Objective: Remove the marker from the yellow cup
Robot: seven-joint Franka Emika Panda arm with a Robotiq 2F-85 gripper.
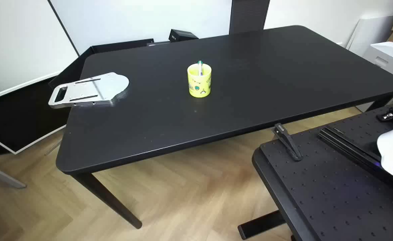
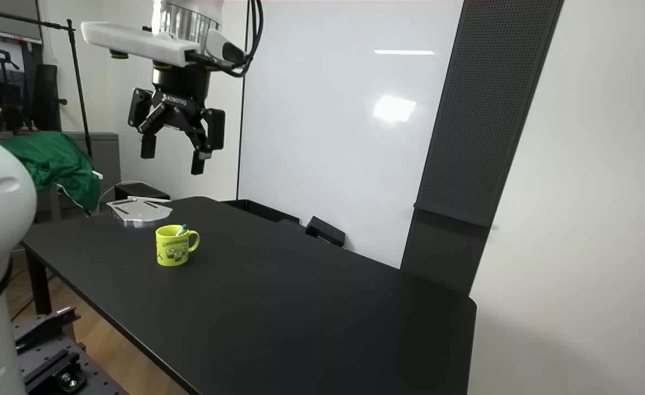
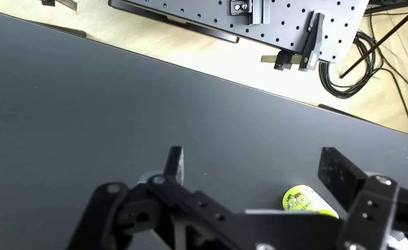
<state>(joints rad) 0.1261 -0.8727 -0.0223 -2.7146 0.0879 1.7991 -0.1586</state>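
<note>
Left: tool [image 1: 92, 88] on the surface [image 1: 250, 87]. Hand [image 2: 173, 156] hangs high in an exterior view, spread wide, nothing held. Right of tool, cup [image 1: 199, 84], upright; marker [image 1: 200, 69] inside, teal end above rim. Marker probably light, stiff, a bit slick: pinch exposed end. Hand reads ROBOTIQ; cup has lettering, too blurred to read.

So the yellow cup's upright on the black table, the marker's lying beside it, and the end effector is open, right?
Not beside it: the marker leans inside the yellow cup, as both exterior views show. The cup is upright on the black table, the end effector open.
</note>
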